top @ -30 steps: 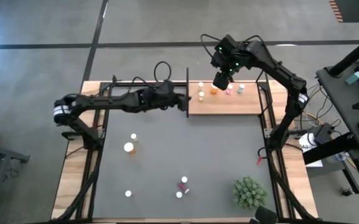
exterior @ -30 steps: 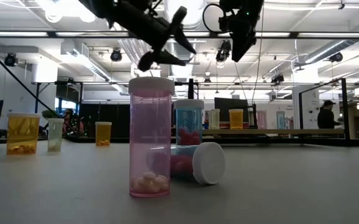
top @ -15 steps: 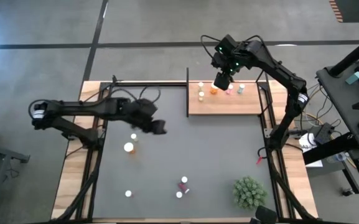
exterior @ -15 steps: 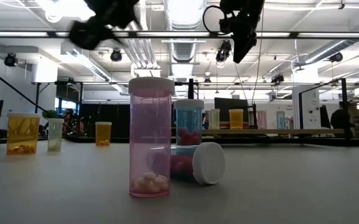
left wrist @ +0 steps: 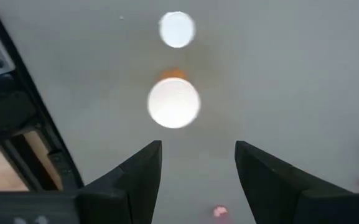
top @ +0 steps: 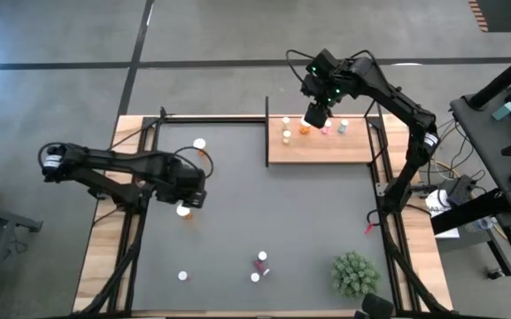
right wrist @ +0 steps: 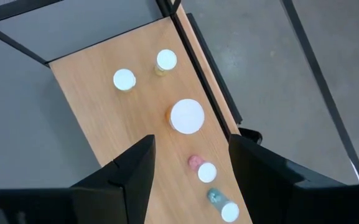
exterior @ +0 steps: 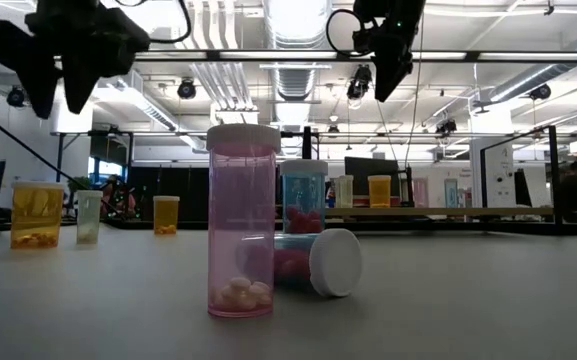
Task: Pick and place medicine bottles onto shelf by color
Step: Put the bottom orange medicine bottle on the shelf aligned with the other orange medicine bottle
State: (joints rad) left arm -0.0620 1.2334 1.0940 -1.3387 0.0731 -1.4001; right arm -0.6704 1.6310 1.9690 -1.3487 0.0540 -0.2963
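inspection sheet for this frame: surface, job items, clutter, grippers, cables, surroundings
Surface: dark grey mat on a wood table.
Job's things: five bottles stand on the shelf; large orange bottle, a small one and others lie scattered on the mat.
Clutter: green plant.
Grippers: left gripper open above the large orange bottle; right gripper open above the shelf.
Cables: looped along the right arm.
Surroundings: open hall, desks at right.

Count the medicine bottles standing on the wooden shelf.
5. At the shelf's left end: a small bottle and a yellowish bottle. Centre: large orange bottle. Right of it: pink bottle, then teal bottle. None appear hidden.
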